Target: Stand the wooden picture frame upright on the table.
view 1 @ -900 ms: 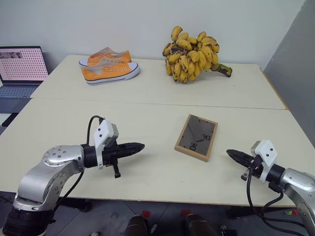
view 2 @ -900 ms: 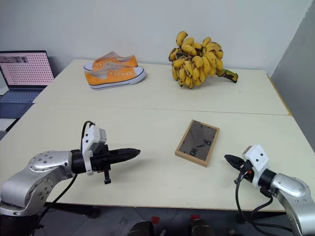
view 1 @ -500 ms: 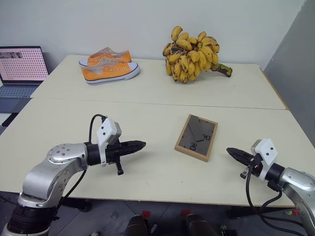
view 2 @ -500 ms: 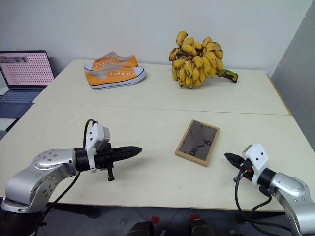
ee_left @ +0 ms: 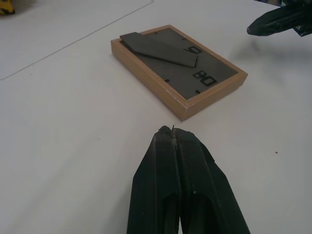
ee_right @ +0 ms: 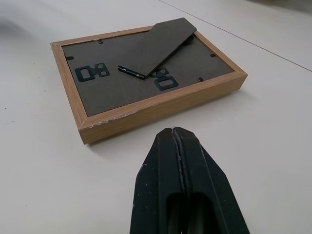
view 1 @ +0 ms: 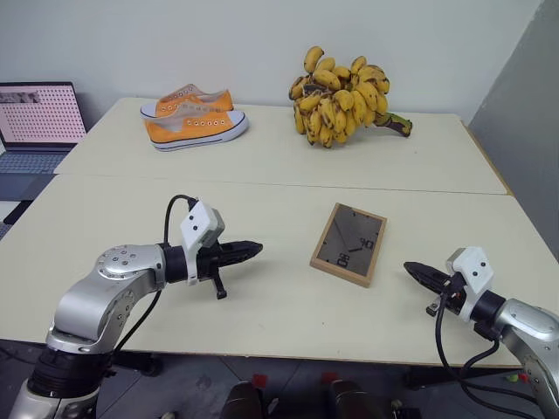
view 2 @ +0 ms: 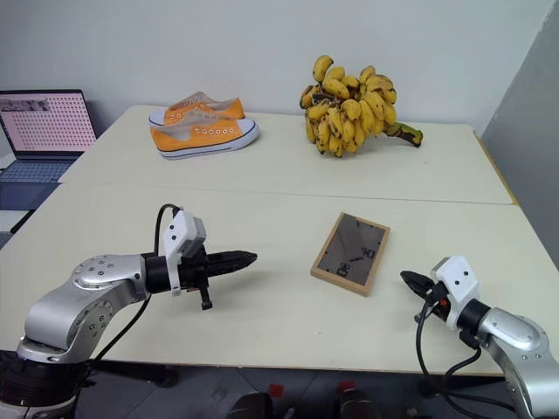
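Observation:
The wooden picture frame (view 1: 349, 243) lies flat on the table (view 1: 279, 201), face down, its dark grey back and fold-out stand (ee_right: 158, 45) showing. My left gripper (view 1: 256, 249) is shut and empty, hovering to the frame's left with a gap of bare table between them. It points at the frame (ee_left: 176, 69). My right gripper (view 1: 410, 267) is shut and empty too, just off the frame's right side (ee_right: 146, 73), pointing towards it. Neither gripper touches the frame.
A pair of orange sneakers (view 1: 194, 118) sits at the far left of the table and a big bunch of bananas (view 1: 342, 96) at the far middle. A laptop (view 1: 37, 122) stands off the table's left edge. A seam (view 1: 262, 183) crosses the tabletop.
My left gripper has moved a little further from me and to the right, towards the frame. The right gripper and the frame have stayed put.

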